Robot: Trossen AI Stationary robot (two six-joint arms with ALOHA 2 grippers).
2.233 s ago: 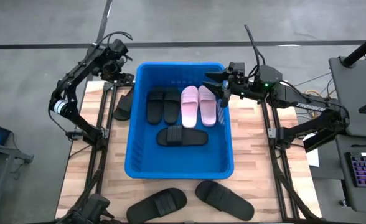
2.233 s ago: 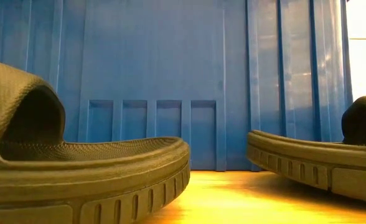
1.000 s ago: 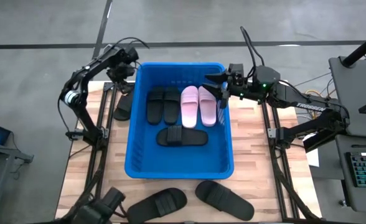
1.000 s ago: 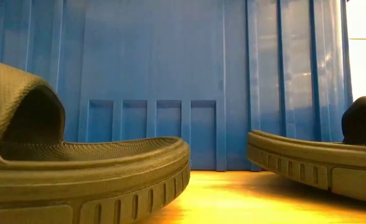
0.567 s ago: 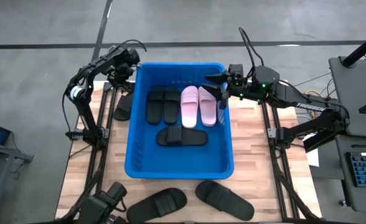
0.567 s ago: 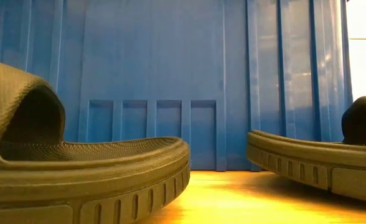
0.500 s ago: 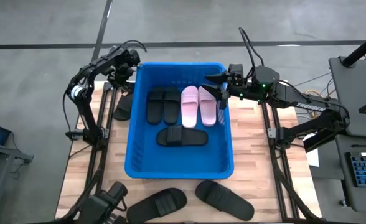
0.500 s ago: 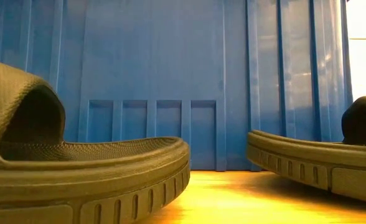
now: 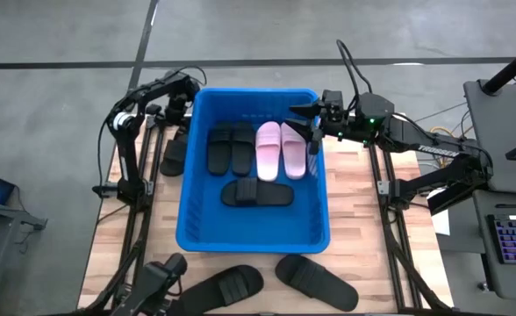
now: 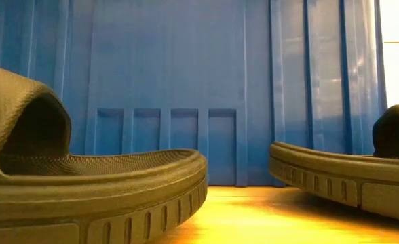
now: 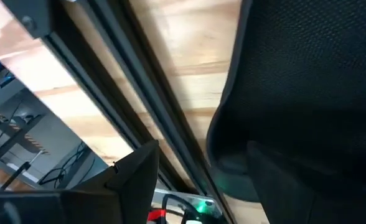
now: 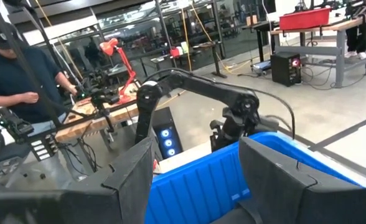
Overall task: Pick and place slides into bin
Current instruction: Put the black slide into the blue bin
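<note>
My left gripper hangs open above a black slide lying just outside the bin. It looks light, rubbery and bendy, so I'd pinch the ribbed strap. My right gripper, also open, waits over the rim.

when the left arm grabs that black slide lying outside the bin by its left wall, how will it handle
The black slide looks like moulded rubber, so probably light and only slightly bendy. Its textured surface, plain in the left wrist view, should resist slipping. Lying flat on the table, it likely won't roll, though it may drag against the bin wall.
</note>
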